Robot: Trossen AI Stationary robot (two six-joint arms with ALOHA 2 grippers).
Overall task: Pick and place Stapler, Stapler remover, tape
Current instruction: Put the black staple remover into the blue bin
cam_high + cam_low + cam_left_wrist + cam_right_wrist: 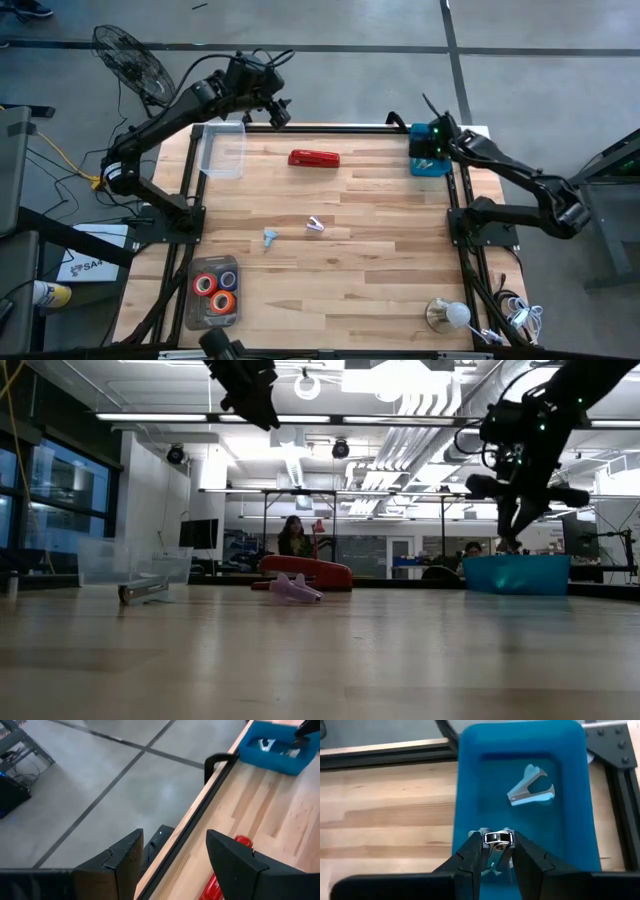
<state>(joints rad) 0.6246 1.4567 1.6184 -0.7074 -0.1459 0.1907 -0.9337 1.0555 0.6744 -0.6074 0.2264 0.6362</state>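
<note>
I see the right gripper (493, 851) closed on a remover (496, 841), half hidden, over the blue tray (470, 785). The left gripper (172, 857) is open above the wooden table's (380, 260) edge.

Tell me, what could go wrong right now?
1. The right tool holds a staple remover over the blue tray; released carelessly, it might land on the remover already inside.
2. The left tool hangs open beyond the table edge, so reaching the stapler might brush the clear bin.
</note>
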